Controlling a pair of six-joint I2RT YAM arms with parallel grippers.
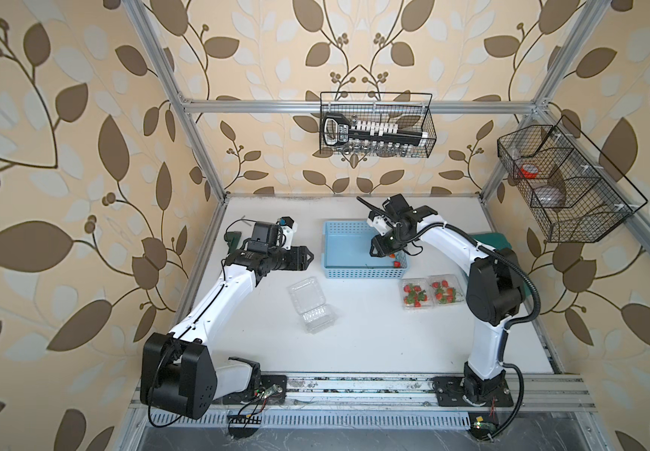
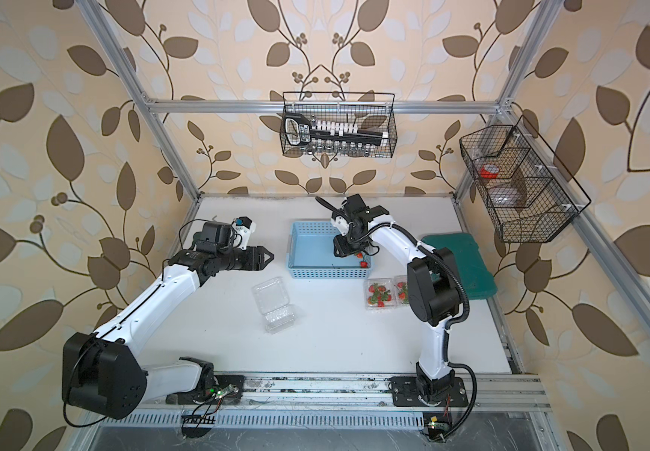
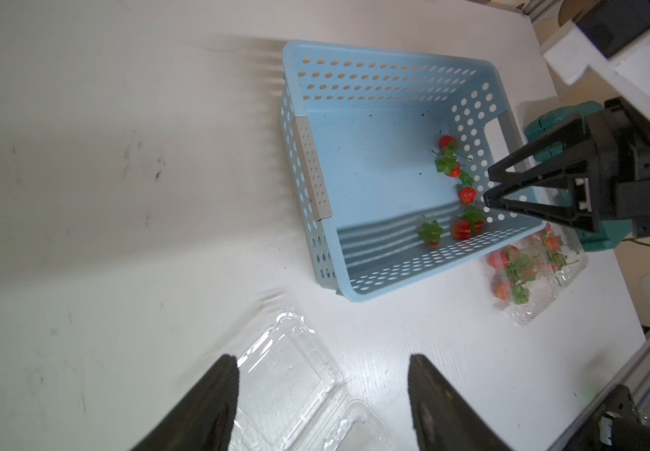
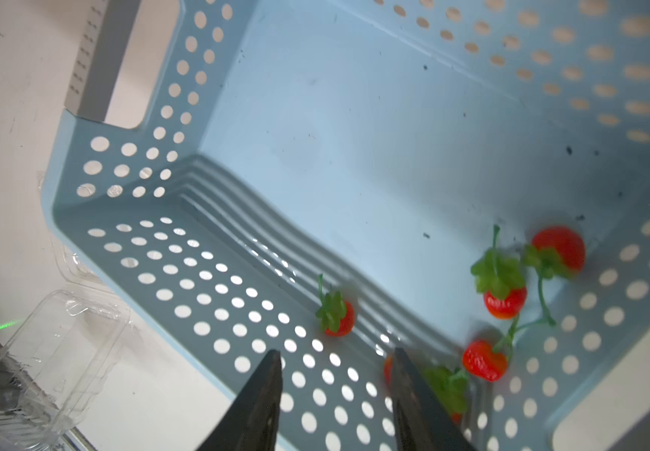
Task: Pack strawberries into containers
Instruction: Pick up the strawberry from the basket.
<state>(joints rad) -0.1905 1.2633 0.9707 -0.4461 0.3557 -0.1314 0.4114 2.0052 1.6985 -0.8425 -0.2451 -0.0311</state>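
In both top views the right gripper [image 1: 375, 250] hangs inside the blue basket [image 1: 362, 273], where a few strawberries [image 1: 397, 264] lie in 1 corner. 2 filled containers [image 1: 417, 295] sit just beside the basket, and 1 empty container [image 1: 311, 306] lies open near the left gripper [image 1: 307, 255].

The left wrist view shows the left jaws spread wide and empty above that empty container.

The right wrist view shows the right jaws moderately parted, holding nothing, with 1 berry [image 4: 339, 317] just ahead. The step in hand looks like picking. Next, I judge, the gripper should settle over that berry and close gently.
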